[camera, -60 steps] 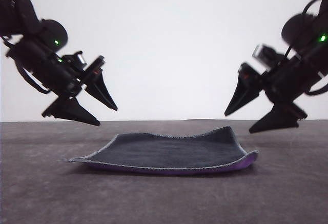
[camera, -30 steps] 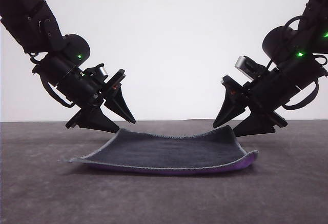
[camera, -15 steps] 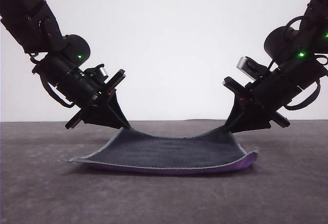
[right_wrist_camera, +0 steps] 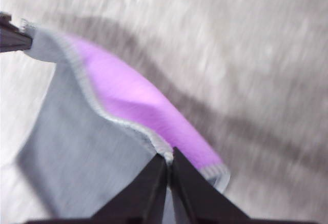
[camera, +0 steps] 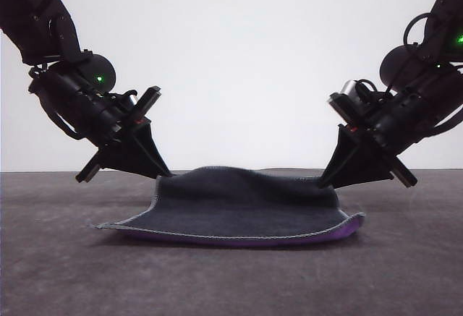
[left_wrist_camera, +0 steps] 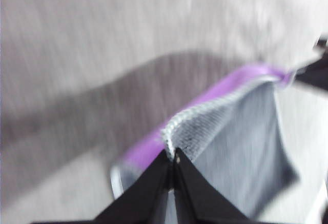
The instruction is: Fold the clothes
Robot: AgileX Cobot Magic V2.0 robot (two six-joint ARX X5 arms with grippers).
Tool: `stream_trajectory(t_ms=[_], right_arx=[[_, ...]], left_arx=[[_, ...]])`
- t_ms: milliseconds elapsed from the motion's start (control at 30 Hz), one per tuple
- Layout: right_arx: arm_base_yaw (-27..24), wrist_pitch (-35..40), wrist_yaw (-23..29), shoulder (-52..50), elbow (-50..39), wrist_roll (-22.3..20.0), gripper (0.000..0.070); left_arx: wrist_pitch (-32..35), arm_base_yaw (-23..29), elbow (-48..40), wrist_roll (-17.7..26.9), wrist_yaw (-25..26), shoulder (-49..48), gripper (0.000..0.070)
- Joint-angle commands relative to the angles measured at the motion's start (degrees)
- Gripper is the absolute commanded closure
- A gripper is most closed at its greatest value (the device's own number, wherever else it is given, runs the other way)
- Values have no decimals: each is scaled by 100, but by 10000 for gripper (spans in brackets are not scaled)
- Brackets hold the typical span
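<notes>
Front view, nearest: the grey table [camera: 65,272], bare in the foreground. On it lies the cloth [camera: 246,211], dark charcoal face upward, its near edge flat on the surface with a light stitched border and a strip of purple underside visible along the front and at the near right corner. Farther back, the cloth's rear edge is raised off the table into a shallow arch between the two grippers. The left gripper [camera: 165,175] is clamped on the rear left corner, its black fingers brought together to a point; the right gripper [camera: 323,181] is clamped likewise on the rear right corner. Both arms slope downward and inward toward the cloth, each with a green indicator light. Behind is a plain white backdrop [camera: 239,56].

Left wrist view (blurred): the fingers [left_wrist_camera: 154,183] meet at the stitched edge of the cloth [left_wrist_camera: 241,137], purple face turned outward beyond the grey.

Right wrist view (blurred): closed fingers [right_wrist_camera: 154,188] pinch the edging of the cloth [right_wrist_camera: 82,147], with the purple face curving away above the table [right_wrist_camera: 246,55].
</notes>
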Motion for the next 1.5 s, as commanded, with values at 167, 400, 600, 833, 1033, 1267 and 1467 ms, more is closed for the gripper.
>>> stream_trajectory(t_ms=[167, 400, 600, 833, 1033, 1267, 1467], right_arx=[[4, -1041, -210, 123, 363, -628, 700], [4, -1743, -327, 122, 370, -956, 700], [9, -2179, -487, 122, 370, -1131, 700], [8, -2465, -519, 123, 370, -1218, 699], [8, -2604, -806, 123, 370, -1312, 687], [8, -2766, -807, 122, 370, -1366, 557], [8, -2860, -907, 123, 370, -1456, 516]], left_arx=[[-1160, -26, 183, 971, 54, 136, 700], [-1977, -30, 192, 1337, 166, 136, 700], [-2462, -32, 192, 1568, 175, 136, 700], [-2670, -35, 192, 1568, 175, 136, 695], [-2850, -37, 192, 1570, 177, 136, 567], [-3009, -39, 192, 1569, 206, 136, 527], [-3143, -54, 192, 1572, 456, 136, 316]])
